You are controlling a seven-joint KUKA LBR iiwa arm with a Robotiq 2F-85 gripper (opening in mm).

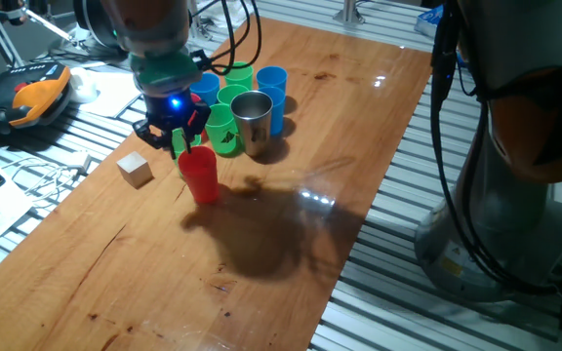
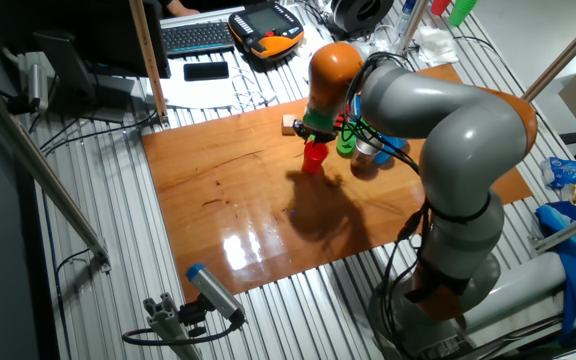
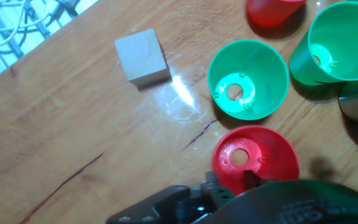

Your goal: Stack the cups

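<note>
A red cup stands upright on the wooden table, apart from the other cups. My gripper is right over its left rim. In the hand view one dark finger reaches inside the red cup against its near wall, and the gripper is opening at the rim. Behind it stand green cups, a steel cup and blue cups. The hand view also shows a green cup, a second green cup and another red cup. The outer finger is hidden.
A small pale wooden cube lies left of the red cup and also shows in the hand view. Cables and an orange pendant lie beyond the table's left edge. The arm's shadow falls on the table's middle.
</note>
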